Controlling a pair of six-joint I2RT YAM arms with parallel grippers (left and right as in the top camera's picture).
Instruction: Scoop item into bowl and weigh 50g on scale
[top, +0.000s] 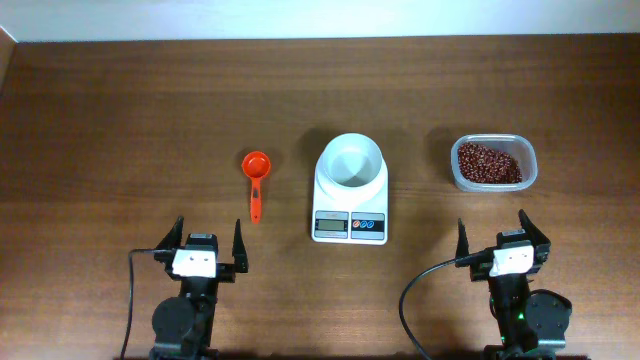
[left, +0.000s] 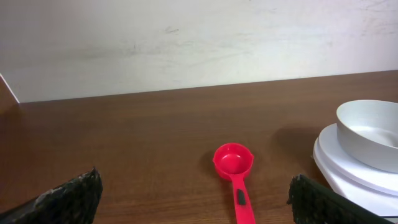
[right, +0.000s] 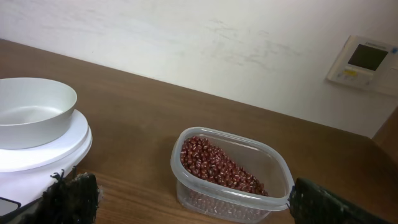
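With left gripper and right gripper jaws standing apart and empty, the flat red scoop left of centre is risking slipping out, scattering beans.

Wooden table (dark brown) bears scoop, scale, tub.

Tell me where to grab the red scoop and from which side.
Best grip the scoop by its handle, mid-length, coming straight down with the jaws across its narrow width. It lies flat on the table, handle toward the open left gripper, cup pointing away.
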